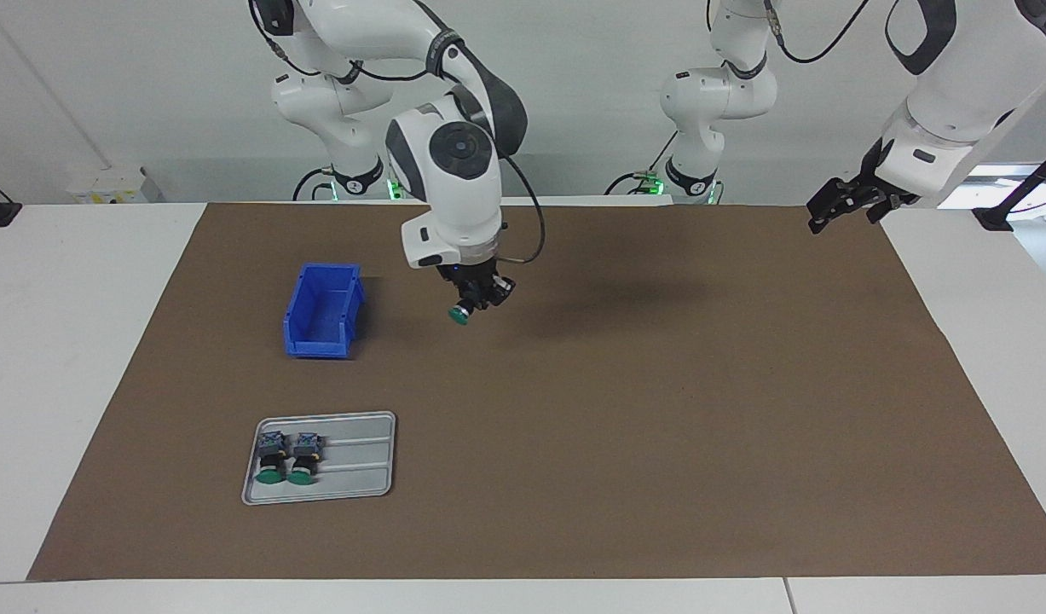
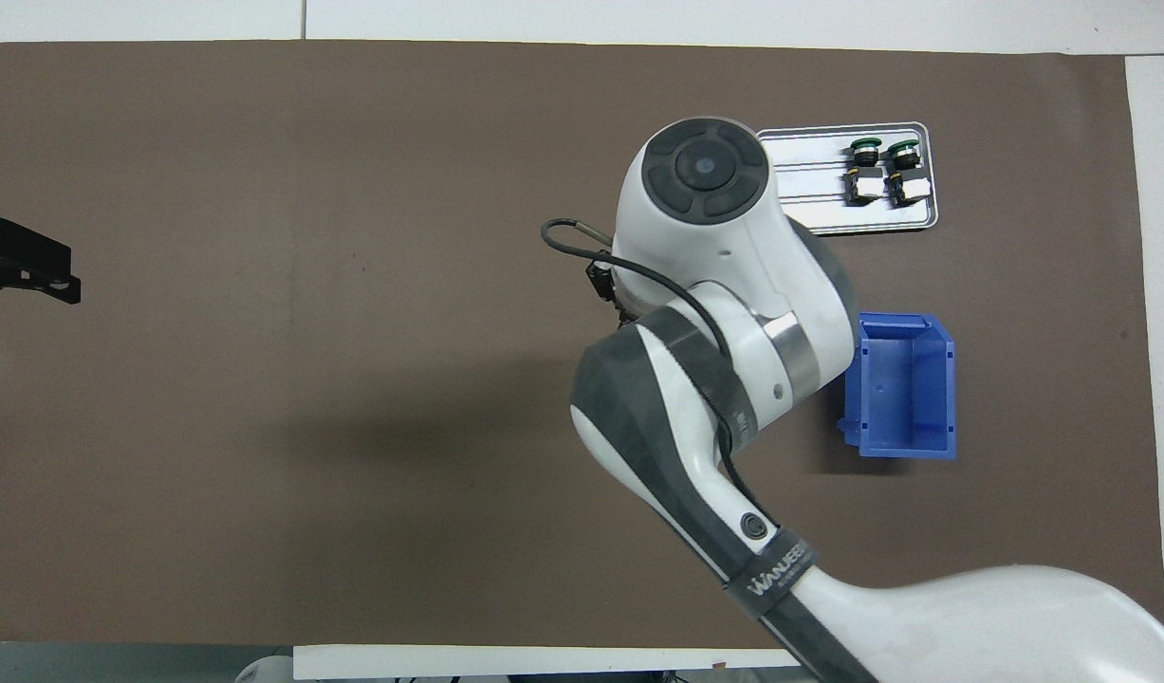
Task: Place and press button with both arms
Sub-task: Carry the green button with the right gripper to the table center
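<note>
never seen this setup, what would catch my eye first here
The right gripper hangs over the bare brown mat, shut on a green-capped button, beside the empty blue bin. Farther from the robots, a grey tray holds two more buttons lying side by side. The left gripper waits, open, over the mat's edge at its own end of the table.

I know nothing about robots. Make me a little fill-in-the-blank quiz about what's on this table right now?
1. The right gripper holds one green-capped button in the ____.
2. The grey tray carries ____ more buttons.
3. The bin nearer to the robots than the tray is coloured ____.
4. The left gripper waits with its fingers ____.

Missing words: air; two; blue; open
</note>
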`<act>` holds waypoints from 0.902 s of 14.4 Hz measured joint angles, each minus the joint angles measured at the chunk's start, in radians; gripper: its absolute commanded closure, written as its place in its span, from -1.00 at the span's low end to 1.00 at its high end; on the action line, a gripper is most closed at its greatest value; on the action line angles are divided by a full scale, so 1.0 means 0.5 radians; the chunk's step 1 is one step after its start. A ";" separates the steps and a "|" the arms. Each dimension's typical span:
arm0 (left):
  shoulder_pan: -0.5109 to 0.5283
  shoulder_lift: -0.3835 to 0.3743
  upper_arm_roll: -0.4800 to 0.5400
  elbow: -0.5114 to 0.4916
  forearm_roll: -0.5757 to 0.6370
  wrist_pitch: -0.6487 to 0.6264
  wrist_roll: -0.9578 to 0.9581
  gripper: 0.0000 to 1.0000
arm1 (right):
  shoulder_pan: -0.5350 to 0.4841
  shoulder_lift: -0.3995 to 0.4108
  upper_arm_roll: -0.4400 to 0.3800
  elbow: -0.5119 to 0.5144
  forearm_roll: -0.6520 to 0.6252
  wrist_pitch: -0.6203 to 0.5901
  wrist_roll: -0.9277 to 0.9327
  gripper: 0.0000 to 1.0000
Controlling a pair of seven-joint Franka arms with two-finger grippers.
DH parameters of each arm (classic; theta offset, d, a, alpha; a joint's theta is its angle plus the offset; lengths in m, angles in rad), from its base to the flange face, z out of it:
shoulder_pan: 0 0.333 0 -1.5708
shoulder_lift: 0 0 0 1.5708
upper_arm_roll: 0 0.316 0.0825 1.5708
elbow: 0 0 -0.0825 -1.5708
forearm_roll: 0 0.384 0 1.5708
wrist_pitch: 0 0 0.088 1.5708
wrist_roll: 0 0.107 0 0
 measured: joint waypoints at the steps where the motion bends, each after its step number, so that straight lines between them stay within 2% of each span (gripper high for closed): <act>1: 0.000 0.000 0.000 0.000 0.000 -0.005 0.000 -1.00 | 0.047 -0.007 0.000 -0.053 0.017 0.113 0.187 0.94; 3: 0.000 -0.001 0.001 0.000 0.000 -0.011 0.000 -1.00 | 0.125 -0.017 0.001 -0.132 0.033 0.248 0.549 0.93; 5: 0.000 -0.001 0.004 0.000 0.000 -0.013 0.000 -1.00 | 0.170 0.004 0.000 -0.185 0.037 0.282 0.856 0.83; 9: 0.002 -0.001 0.014 -0.001 0.000 -0.015 -0.003 -1.00 | 0.201 0.197 -0.002 -0.233 0.038 0.445 1.447 0.77; 13: 0.003 -0.001 0.016 -0.001 0.000 -0.016 -0.003 -1.00 | 0.196 0.251 -0.018 -0.258 0.038 0.556 1.577 0.69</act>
